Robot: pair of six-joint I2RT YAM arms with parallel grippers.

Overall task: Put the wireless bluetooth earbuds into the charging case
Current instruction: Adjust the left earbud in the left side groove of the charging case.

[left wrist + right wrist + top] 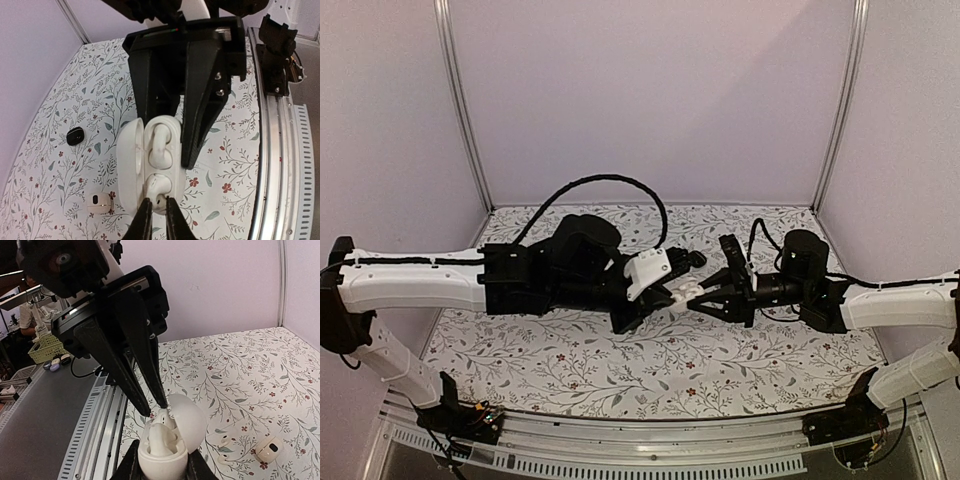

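**A:** Entry 1: step in hand?

**B:** Seating earbud 2 of 2. The right gripper (162,466) is clamped on the base of the open charging case (128,167), held above the cloth near the table's centre. 1 white earbud (161,145) already sits in its socket. The left gripper (158,220), tips nearly together, pinches the second white earbud (158,192) at the mouth of the free socket. In the left wrist view that is 6 o'clock of the seated one.

**A:** Next move?

**B:** My judgement: a short, straight push down the socket, then let go. The case needs holding steady and the stem lined up, or the bud may jam or drop.

**A:** Entry 2: surface?

**B:** White floral cloth (570,370) with grey sprigs and red blossoms. 1 black pebble-shaped case (75,136) lies at 9 o'clock of the held case. 1 white pebble-shaped case (99,201) lies at 7 o'clock. Both are apart from the held case.

**A:** Entry 3: room?

**B:** Pale lilac walls (650,100), 2 metal corner posts (465,110), and 1 slotted metal rail (280,165) along the near edge.
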